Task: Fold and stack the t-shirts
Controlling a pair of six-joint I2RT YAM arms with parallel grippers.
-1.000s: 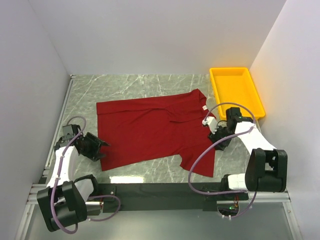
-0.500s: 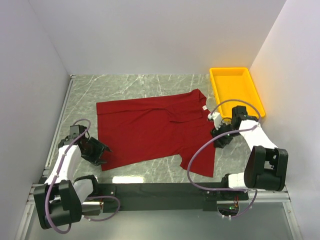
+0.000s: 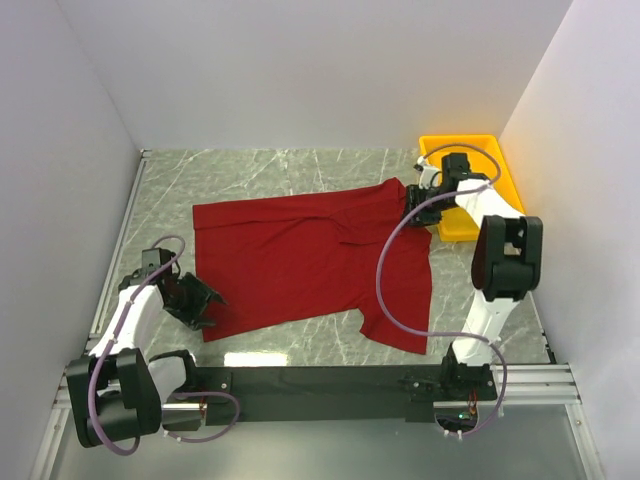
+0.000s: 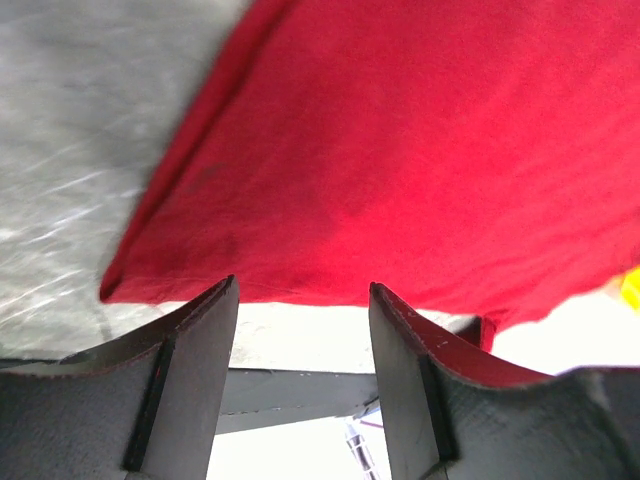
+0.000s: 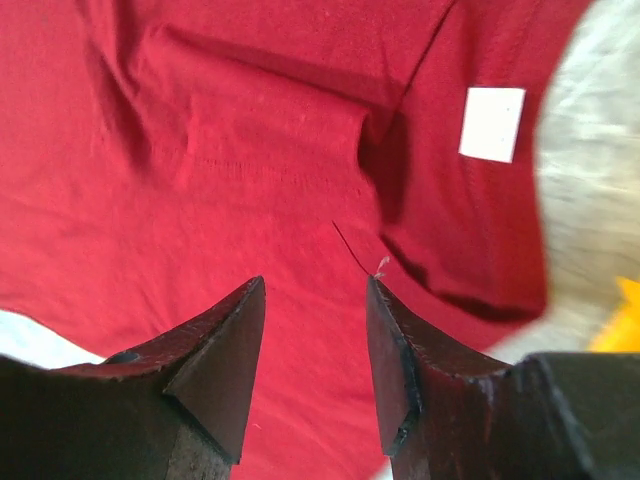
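No writing, brand name or number can be read anywhere in the views. The only label is a small white tag (image 5: 492, 123) on the dark red t-shirt (image 5: 250, 210), just beside its collar edge. The tag's face looks blank, with no print that can be made out.

Dark red short-sleeved t-shirt (image 3: 300, 260) lies unfolded, spread nearly flat on the grey marbled tabletop (image 3: 260, 170), collar end to the right with small white tag (image 5: 492, 124) showing, creases near the collar.
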